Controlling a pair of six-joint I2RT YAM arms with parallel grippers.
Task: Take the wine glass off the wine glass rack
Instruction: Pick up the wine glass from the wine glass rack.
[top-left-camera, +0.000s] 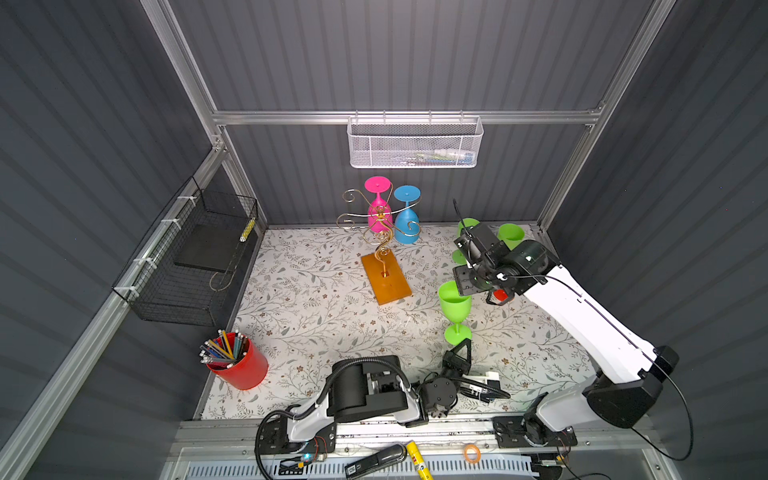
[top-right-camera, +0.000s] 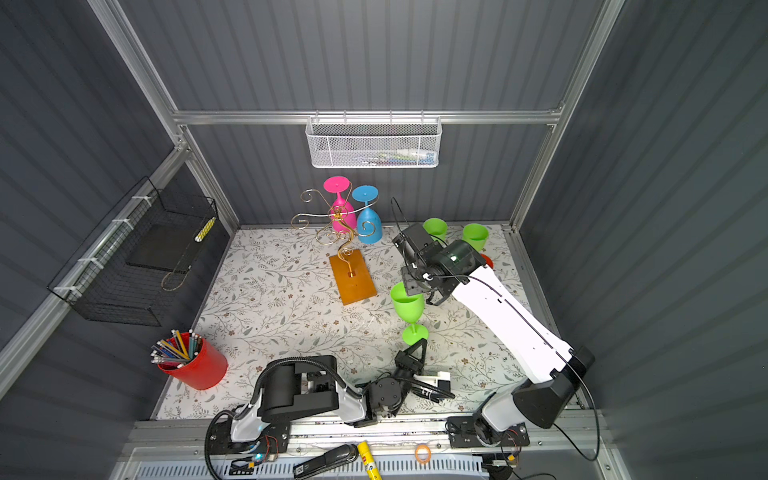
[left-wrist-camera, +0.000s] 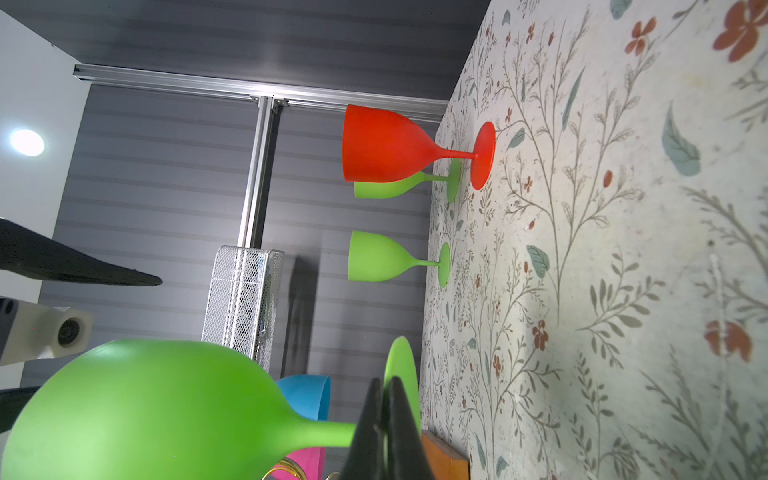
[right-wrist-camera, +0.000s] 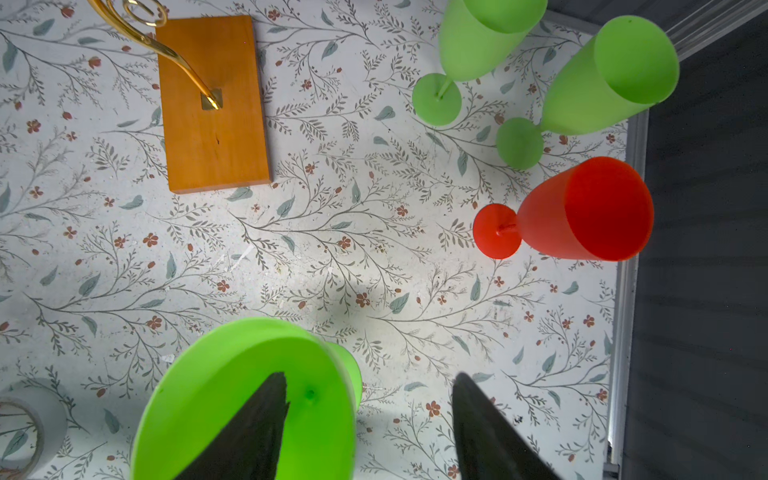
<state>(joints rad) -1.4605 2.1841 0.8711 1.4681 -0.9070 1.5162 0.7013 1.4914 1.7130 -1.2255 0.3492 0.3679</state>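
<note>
The gold wire wine glass rack (top-left-camera: 380, 232) stands on its orange wooden base (top-left-camera: 386, 282) at the back centre. A pink wine glass (top-left-camera: 378, 212) and a blue one (top-left-camera: 406, 226) hang upside down on it. A green wine glass (top-left-camera: 455, 305) stands upright on the table, right of the base. My right gripper (right-wrist-camera: 370, 376) hovers over its rim, open. One finger sits inside the bowl (right-wrist-camera: 199, 395) and the other well outside it. My left gripper (left-wrist-camera: 384, 380) lies low and shut, its tips at the edge of the green foot (top-left-camera: 457, 332).
A red glass (right-wrist-camera: 590, 212) and two green glasses (right-wrist-camera: 478, 37) (right-wrist-camera: 611, 79) stand at the back right by the wall. A red cup of pencils (top-left-camera: 241, 365) is at the front left. A black wire basket (top-left-camera: 191, 257) and a white mesh basket (top-left-camera: 415, 143) hang on the walls.
</note>
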